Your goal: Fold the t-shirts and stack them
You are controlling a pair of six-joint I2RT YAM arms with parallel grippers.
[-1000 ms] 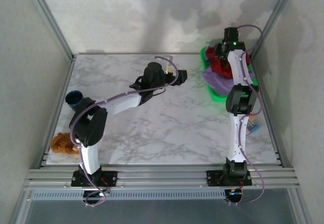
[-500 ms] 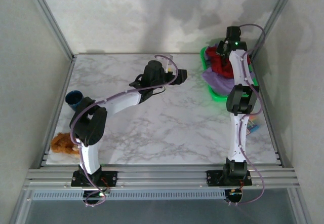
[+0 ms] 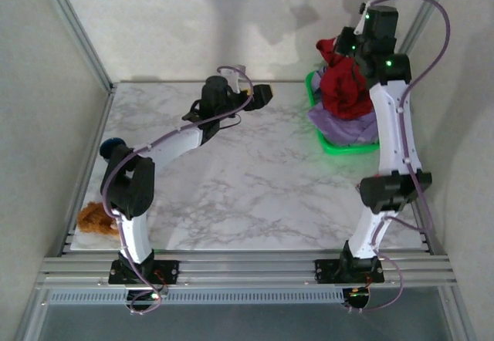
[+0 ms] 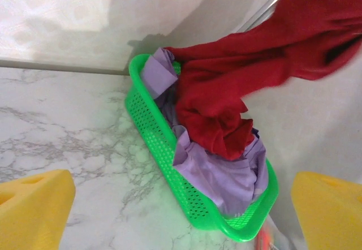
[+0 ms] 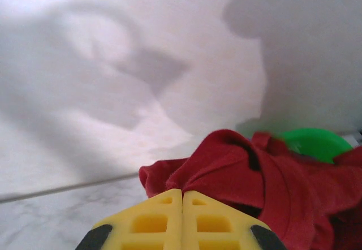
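right gripper [image 5: 182, 195]: clamped tight, yellow fingertips pressed together with no gap; raised high over the far right corner of the table [image 3: 255, 190].
grip: a bunch of the red t-shirt [image 3: 344, 86] rises to the fingertips; the pinch point is hidden behind them, so the cloth appears to be caught there.
red t-shirt: mostly lifted, hanging as a crumpled mass below the right gripper, its lower end resting on the lavender t-shirt [image 4: 223, 173]; in the left wrist view it stretches up and to the right out of the green basket [image 4: 161, 148].
lavender t-shirt: rumpled inside the green basket, under the red one, spilling over the left rim in the top view.
green basket: on the table at its far right corner.
left gripper [image 3: 265, 94]: jaws spread wide, nothing between them; above the far middle of the table, pointing toward the basket, well apart from it.
left fingers [image 4: 34, 207]: yellow pads at both lower corners of the left wrist view.
other things: fuzzy orange-brown lump [image 3: 96, 218] at the near left edge; dark blue cup [image 3: 110, 148] beyond it, partly behind the left arm.
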